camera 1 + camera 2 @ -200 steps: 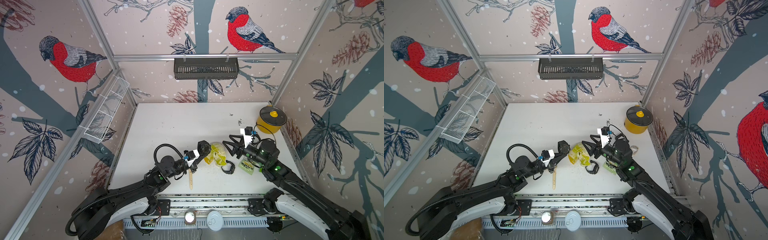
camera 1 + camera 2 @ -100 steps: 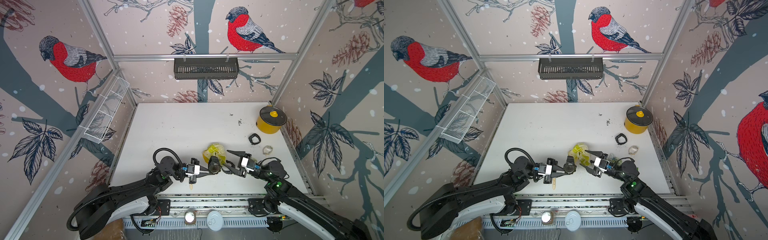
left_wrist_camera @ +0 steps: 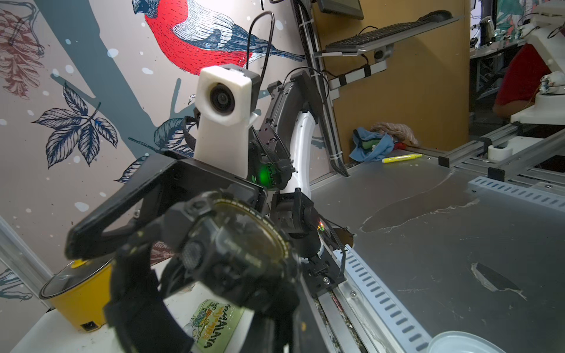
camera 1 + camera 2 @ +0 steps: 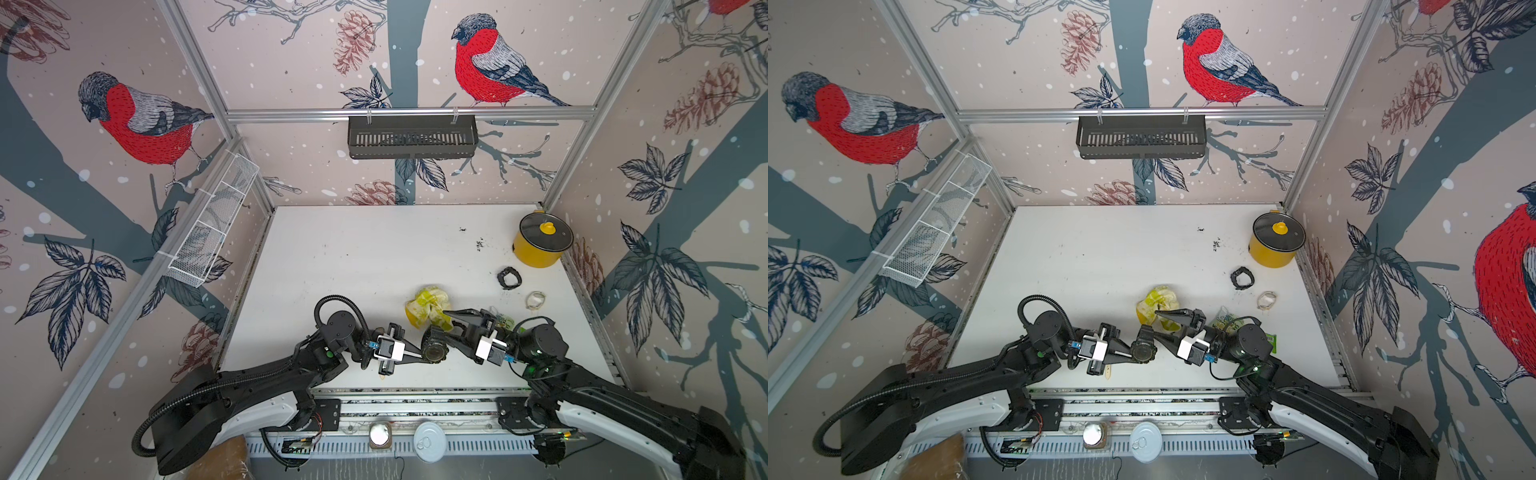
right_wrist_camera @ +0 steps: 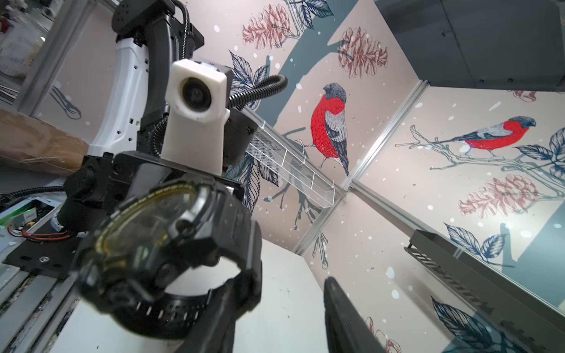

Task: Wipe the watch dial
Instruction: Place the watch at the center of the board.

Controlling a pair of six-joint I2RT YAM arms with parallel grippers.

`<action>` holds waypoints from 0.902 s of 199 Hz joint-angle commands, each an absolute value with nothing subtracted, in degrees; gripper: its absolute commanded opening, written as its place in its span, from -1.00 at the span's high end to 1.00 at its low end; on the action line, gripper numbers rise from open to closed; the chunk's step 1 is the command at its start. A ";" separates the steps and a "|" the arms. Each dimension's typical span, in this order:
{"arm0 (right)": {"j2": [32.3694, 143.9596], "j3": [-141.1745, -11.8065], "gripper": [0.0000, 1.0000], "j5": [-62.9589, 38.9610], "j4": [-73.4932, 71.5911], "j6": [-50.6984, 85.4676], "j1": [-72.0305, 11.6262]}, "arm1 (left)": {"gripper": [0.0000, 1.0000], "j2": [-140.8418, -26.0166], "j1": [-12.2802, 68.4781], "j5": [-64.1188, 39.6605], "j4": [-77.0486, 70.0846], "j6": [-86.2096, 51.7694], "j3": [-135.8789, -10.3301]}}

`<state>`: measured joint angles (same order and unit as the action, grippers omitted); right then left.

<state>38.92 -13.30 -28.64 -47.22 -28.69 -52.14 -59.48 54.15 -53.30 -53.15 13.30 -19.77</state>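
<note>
Black and chunky, the watch is pinched at its case by the left gripper, whose fingers are drawn narrow on it, and it appears to hang clear of the table. Its dial is tipped upward, and the strap curls off the case in a loop (nothing holds that part).

Straight across the watch from the left fingers is the right gripper, its jaws parted at a middling width with the watch strap between them. Its nearer finger comes up just beside the strap loop. Whether it touches the strap I cannot tell. The farther finger stands only a little clear of the watch.

Just past the right fingertips, the crumpled yellow cloth lies on the table with neither gripper on it. Well beyond that is a yellow pot.

As I judge it, the coming move turns on this line-up. The dial lies on the near side of the right fingers and the cloth on their far side. The right arm is the closer one to the cloth, but it should first close on the strap and take the watch over from the left gripper.
</note>
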 commanded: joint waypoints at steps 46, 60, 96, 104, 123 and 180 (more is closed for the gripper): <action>42.76 -17.69 0.66 -33.29 -46.45 -28.89 -53.19 | 1.00 -61.94 54.25 -55.78 -52.82 16.01 -21.70; 43.23 -17.97 0.92 -33.73 -46.03 -28.66 -53.01 | 1.00 -62.40 54.32 -55.32 -52.98 16.04 -21.89; 44.03 -17.53 0.96 -31.57 -47.44 -24.27 -49.66 | 0.89 -63.09 54.32 -49.65 -53.81 13.90 -21.68; 44.04 -17.51 0.96 -31.46 -46.87 -23.14 -47.40 | 0.88 -62.85 54.29 -48.09 -53.86 13.71 -21.26; 43.93 -17.23 0.97 -30.46 -46.31 -20.30 -41.81 | 0.55 -62.03 54.31 -42.96 -54.19 12.60 -20.10; 49.24 -20.34 0.98 -19.91 -37.84 -8.72 -21.03 | 0.01 -58.15 54.21 -29.57 -51.13 12.81 -17.10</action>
